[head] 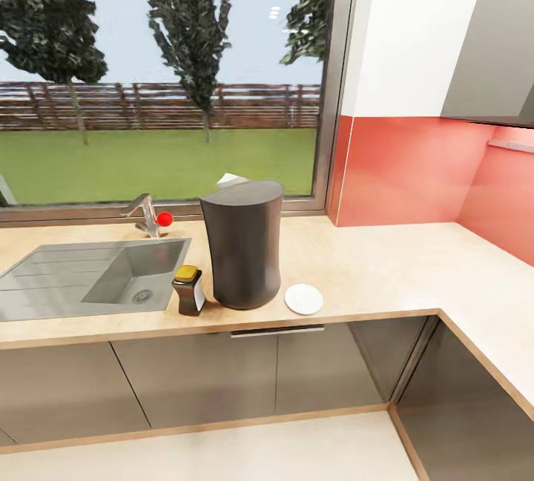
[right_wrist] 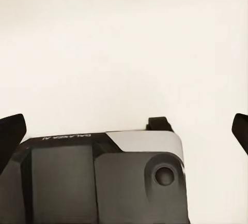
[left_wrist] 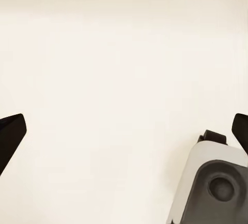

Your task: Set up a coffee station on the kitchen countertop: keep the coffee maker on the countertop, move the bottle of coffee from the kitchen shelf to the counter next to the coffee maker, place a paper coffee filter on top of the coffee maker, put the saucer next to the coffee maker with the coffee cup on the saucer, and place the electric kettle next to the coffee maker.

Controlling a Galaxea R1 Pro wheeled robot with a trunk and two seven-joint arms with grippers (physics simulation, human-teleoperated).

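Coffee maker stands on the counter right of the sink, and the bottle of coffee sits just beside it on its sink side, so I'd judge that step done. Something white peeks up behind the maker's top — maybe the paper filter, too hidden to say. A flat white disc lies just beside the maker on the other side, near the counter's front edge — I take it for the saucer, no cup on it. Cup and electric kettle aren't on this stretch of counter, so the step in hand looks like going to fetch one of them; next move calls for turning away to find the cup or kettle, then bringing it back without bumping the bottle or disc. My left tool hangs over pale floor, fingertips spread wide at the frame edges, nothing between them. My right tool is the same — wide apart, empty, part of my own base below it.
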